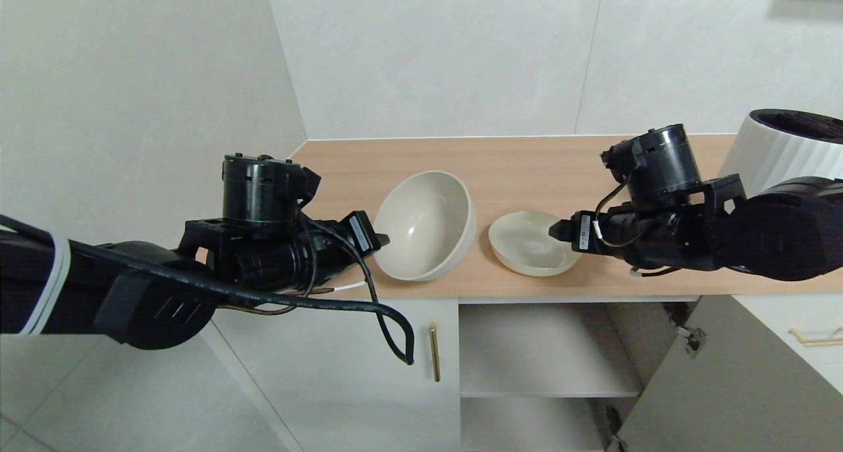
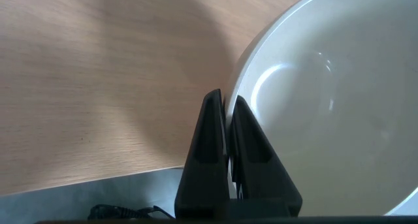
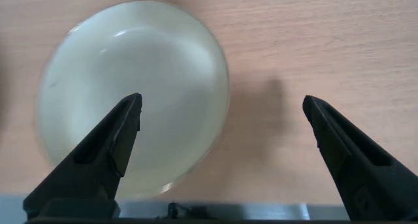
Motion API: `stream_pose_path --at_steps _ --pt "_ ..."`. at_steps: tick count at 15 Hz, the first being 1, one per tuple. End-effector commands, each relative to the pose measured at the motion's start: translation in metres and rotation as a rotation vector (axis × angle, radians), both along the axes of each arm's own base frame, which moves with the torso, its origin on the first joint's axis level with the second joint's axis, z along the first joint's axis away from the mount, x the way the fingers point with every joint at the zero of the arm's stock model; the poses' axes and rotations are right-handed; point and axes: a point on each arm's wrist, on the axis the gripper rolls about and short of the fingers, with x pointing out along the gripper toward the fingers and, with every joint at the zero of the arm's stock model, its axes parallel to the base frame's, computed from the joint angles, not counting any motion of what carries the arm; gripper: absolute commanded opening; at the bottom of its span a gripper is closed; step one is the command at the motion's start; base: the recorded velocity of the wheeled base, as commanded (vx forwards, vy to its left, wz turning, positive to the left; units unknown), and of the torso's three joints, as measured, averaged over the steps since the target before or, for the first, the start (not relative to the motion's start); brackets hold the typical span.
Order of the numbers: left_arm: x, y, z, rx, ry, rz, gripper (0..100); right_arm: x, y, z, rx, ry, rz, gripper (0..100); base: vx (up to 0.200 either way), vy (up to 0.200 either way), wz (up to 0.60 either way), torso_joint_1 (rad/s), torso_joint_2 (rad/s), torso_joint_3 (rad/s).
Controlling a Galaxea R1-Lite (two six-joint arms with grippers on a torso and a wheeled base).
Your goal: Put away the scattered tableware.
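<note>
two grippers flank the large bowl (image 1: 428, 225): left gripper (image 1: 382, 240) pinches its rim, tipping it, likely for lifting; right gripper (image 1: 556, 229), spread wide, hovers at the small dish (image 1: 527, 244) beside it.

Left arm (image 1: 99, 287): comes in from the robot's left, lying nearly level, forearm pointed inward toward the other arm.
Left wrist (image 1: 263, 192): black drum standing upright on the forearm, with a cable (image 1: 388, 320) looping down below it.
Left gripper (image 2: 226, 100): fingers (image 2: 210, 129) pressed almost together, pinching the rim of the large bowl (image 2: 339, 106) (one finger outside the wall, one inside).
Right arm (image 1: 784, 231): comes in from the robot's right, also near level, pointed inward.
Right wrist (image 1: 662, 159): black drum on top, leaning slightly.
Right gripper (image 3: 221, 106): jaws spread wide, tips well apart.
</note>
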Motion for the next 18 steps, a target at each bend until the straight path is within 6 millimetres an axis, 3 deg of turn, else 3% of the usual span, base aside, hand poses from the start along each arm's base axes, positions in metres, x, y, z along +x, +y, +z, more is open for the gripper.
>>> stream_pose_path --at_steps 1,12,13,18 --pt "-0.0002 0.0002 0.0007 -0.001 -0.002 0.000 0 0.0101 0.0055 -0.0122 -0.021 0.022 -0.013 100 0.000 0.000 0.00 0.000 0.00 0.000" --pt "-0.0002 0.0002 0.0007 -0.001 -0.003 0.001 0 0.0156 0.0081 -0.0181 -0.031 0.017 -0.030 100 0.000 0.000 0.00 0.000 0.00 0.000" --pt "-0.0004 -0.0003 0.0007 -0.001 -0.003 0.000 0 0.0156 0.0081 -0.0181 -0.029 0.017 -0.031 0 0.000 0.000 0.00 0.000 0.00 0.000" --pt "-0.0003 0.0002 0.0005 0.000 -0.001 0.001 0 0.0145 0.0075 -0.0163 -0.028 0.013 -0.029 0 0.000 0.000 0.00 0.000 0.00 0.000"
